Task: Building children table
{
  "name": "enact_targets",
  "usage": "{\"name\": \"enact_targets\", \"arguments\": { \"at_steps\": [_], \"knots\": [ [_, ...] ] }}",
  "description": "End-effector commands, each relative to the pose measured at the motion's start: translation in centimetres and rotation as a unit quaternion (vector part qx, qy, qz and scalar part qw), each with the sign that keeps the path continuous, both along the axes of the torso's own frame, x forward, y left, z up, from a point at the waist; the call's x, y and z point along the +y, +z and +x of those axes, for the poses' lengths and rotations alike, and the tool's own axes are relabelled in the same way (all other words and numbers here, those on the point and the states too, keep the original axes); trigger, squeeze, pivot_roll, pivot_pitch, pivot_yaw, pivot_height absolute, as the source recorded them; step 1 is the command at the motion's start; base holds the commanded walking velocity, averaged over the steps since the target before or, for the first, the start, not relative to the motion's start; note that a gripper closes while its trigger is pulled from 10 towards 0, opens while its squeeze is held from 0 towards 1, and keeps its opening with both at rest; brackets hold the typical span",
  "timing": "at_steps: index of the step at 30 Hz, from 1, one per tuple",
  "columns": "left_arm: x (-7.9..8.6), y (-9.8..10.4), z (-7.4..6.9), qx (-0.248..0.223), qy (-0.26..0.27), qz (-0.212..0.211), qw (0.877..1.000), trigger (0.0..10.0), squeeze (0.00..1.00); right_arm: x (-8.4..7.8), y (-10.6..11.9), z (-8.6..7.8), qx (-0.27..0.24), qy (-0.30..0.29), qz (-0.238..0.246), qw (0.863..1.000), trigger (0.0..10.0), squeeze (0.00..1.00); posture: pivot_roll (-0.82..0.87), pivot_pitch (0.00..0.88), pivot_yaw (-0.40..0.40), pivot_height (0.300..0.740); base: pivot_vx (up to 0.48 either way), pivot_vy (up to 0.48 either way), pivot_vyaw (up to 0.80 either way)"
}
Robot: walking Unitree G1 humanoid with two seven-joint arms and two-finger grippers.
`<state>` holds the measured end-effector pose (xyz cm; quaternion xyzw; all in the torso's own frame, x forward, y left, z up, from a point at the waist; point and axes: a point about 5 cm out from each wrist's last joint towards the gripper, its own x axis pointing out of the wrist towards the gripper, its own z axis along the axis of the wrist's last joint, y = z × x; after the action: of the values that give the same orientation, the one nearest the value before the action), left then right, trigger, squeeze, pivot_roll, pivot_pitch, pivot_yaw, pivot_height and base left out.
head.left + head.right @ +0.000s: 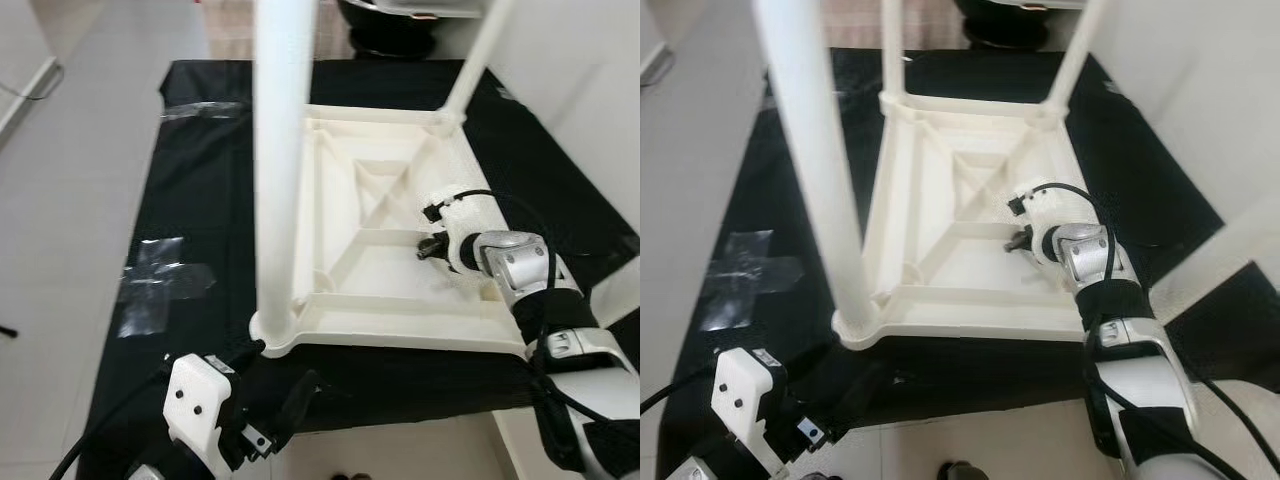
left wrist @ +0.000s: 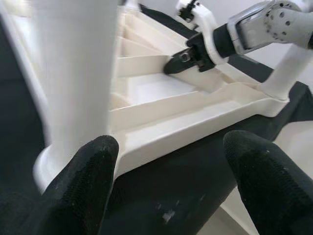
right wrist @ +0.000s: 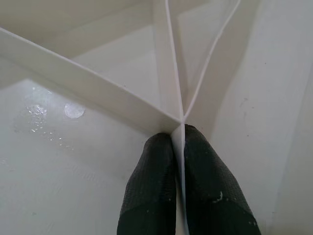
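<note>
Black cloth [image 1: 200, 180] under our upturned table [image 1: 390, 240], right gripper [image 3: 177, 142] pinched on a thin rib [image 3: 171, 73] inside it, left gripper [image 2: 171, 161] spread wide just short of the near leg [image 1: 283, 150]; tugging could snap that rib.

Head stereo pair looked steeply down, from above and near, at the upturned white plastic children's table [image 1: 390, 240] on the black tablecloth. Left wrist camera sat low by the near corner, facing across the underside. Right wrist camera sat hard against a thin white rib [image 3: 182, 161]. All four views shared the ribbed underside.
</note>
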<state>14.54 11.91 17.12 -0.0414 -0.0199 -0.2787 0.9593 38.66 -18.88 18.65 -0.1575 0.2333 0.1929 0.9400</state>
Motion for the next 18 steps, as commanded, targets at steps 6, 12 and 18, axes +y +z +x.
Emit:
{"name": "enact_targets", "arguments": {
  "at_steps": [6, 12, 18],
  "knots": [
    [0.0, -0.3, -0.3, 0.011, -0.003, 0.006, 1.000, 10.0, 0.00, 5.4, 0.2, -1.0, -0.032, 0.130, 0.059, 0.989, 0.0, 0.00, 0.07, 0.205, -0.094, 0.740, 0.000, 0.000, 0.00],
    [0.0, -0.3, -0.2, 0.012, -0.005, 0.006, 1.000, 10.0, 0.00, 8.0, 1.0, -2.4, -0.050, 0.199, 0.105, 0.973, 0.0, 0.00, 0.06, 0.205, -0.089, 0.740, 0.000, 0.000, 0.00],
    [0.0, -0.3, -0.2, 0.012, -0.005, 0.006, 1.000, 10.0, 0.00, 9.2, 0.9, -2.9, -0.050, 0.216, 0.109, 0.969, 0.0, 0.00, 0.07, 0.204, -0.086, 0.740, 0.000, 0.000, 0.00]
  ]
}}
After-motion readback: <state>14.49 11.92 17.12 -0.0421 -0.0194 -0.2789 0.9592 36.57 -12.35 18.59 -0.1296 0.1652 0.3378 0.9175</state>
